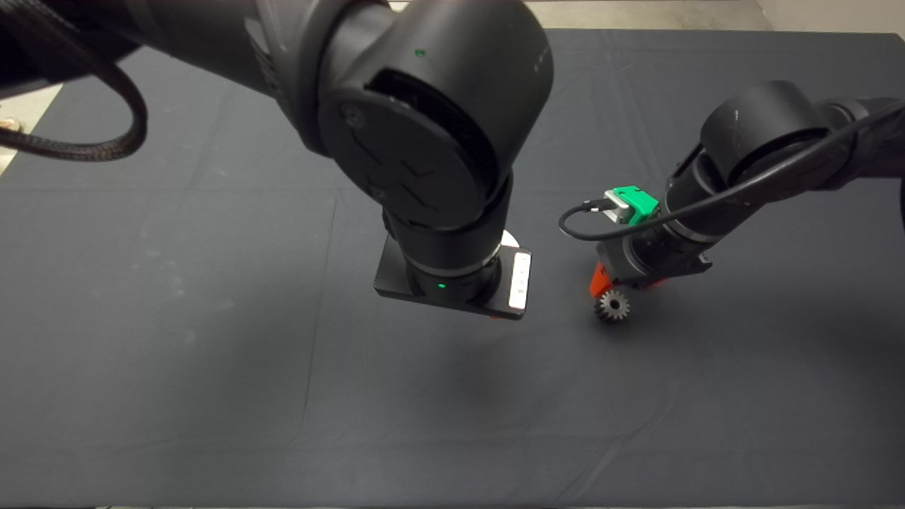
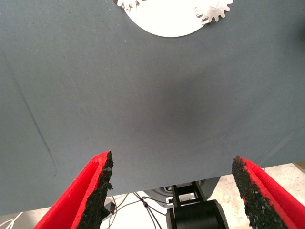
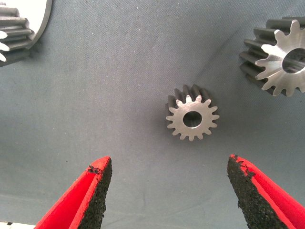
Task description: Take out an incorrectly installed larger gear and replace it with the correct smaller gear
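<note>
**Right gripper lines up over the smaller gear**

Right gripper point(image 3: 169, 191) hangs with its red fingers spread wide and holding nothing, right of the mat's middle. Ahead of its pads, the smaller gear point(image 3: 192, 119) lies flat on the dark mat point(image 1: 212, 353), untouched. The larger gear point(image 3: 279, 55) lies apart from it on the mat, already off its seat by the look of it. A white disc point(image 2: 164, 21) carrying a bright small gear point(image 2: 213, 9) sits near the centre of the table, mostly hidden under the left arm. The left gripper point(image 2: 174, 191), also spread and empty, hovers over bare mat near the middle.

To take the gear cleanly, I judge the right gripper should centre over the bore, drop until the pads flank the teeth, then close evenly.
</note>
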Action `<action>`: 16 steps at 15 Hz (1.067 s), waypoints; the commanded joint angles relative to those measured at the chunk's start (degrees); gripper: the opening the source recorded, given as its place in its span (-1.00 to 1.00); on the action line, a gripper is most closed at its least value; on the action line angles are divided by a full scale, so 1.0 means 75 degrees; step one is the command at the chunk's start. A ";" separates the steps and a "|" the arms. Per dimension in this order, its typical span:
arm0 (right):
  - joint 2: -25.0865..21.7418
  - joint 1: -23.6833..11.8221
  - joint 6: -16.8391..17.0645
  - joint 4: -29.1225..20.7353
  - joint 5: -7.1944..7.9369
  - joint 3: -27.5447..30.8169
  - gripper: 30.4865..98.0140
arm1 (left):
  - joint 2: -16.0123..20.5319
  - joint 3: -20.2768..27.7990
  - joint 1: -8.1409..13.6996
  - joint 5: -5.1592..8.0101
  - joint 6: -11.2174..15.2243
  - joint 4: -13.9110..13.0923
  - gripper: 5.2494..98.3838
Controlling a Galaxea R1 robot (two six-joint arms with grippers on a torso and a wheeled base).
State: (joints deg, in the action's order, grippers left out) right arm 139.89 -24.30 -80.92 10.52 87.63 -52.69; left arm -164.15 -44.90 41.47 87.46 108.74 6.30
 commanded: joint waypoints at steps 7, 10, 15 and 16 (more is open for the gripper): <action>0.0316 0.0352 0.0336 0.0285 0.0492 -0.0981 0.00 | -0.0035 0.0024 0.0166 0.0468 0.0044 0.0180 0.25; 0.0304 0.0497 0.0313 0.0296 0.0492 -0.0954 0.00 | -0.0058 0.0024 0.0156 0.0468 0.0046 0.0180 0.25; 0.0199 0.0507 0.0324 0.0323 0.0504 -0.0976 0.00 | -0.0035 0.0024 0.0157 0.0468 0.0056 0.0189 0.25; 0.0199 0.0506 0.0336 0.0387 0.0504 -0.0997 0.00 | -0.0035 0.0024 0.0164 0.0468 0.0056 0.0180 0.25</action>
State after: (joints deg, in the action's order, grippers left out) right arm 141.90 -19.65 -78.78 10.93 87.65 -59.87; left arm -164.17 -44.90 41.46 87.46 108.79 7.11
